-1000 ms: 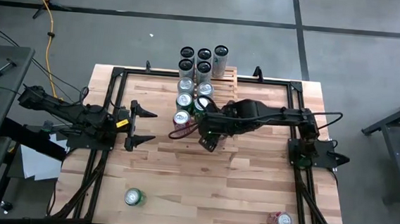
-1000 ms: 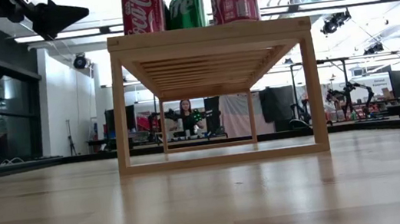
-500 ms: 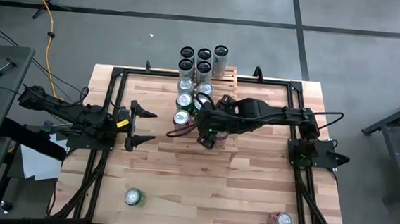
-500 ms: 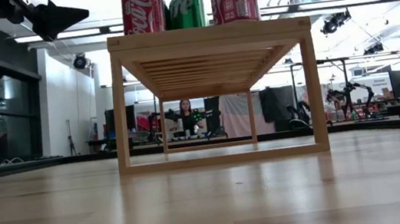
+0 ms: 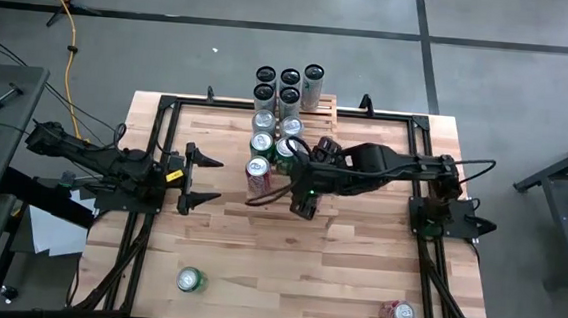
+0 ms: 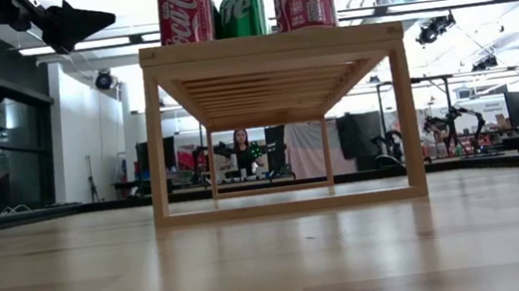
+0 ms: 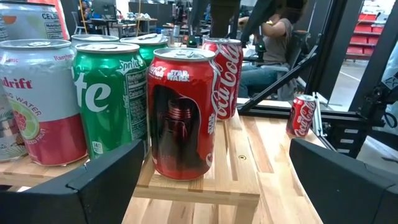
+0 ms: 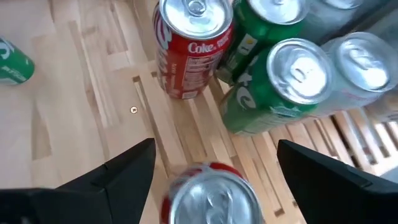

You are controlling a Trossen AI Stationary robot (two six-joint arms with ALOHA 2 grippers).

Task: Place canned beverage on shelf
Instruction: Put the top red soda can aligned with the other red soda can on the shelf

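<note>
1. Now standing upright on the front slats of the shelf [image 8: 186, 134], a red can [image 8: 211, 193] is showing between the spread fingers of the right gripper [image 5: 302, 202], which is hovering over it with its jaws apart and clear of its sides.
2. Behind it on the same rack, a red Coke can [image 8: 189, 46] and a green can [image 8: 283, 84] are standing upright, with paler cans [image 8: 357, 71] ranged beyond them toward the table's far edge.
3. Seen from above, the shelf [image 5: 326, 106] is sitting at the middle of the table's far edge, its cans lined up in rows.
4. Waiting at the table's left edge, the left gripper [image 5: 202, 178] is holding its fingers wide apart and gripping nothing.
5. Standing on the bare tabletop [image 5: 357, 264], a green can [image 5: 189, 280] is resting near the front-left corner and a red can [image 5: 400, 312] near the front-right corner.
</note>
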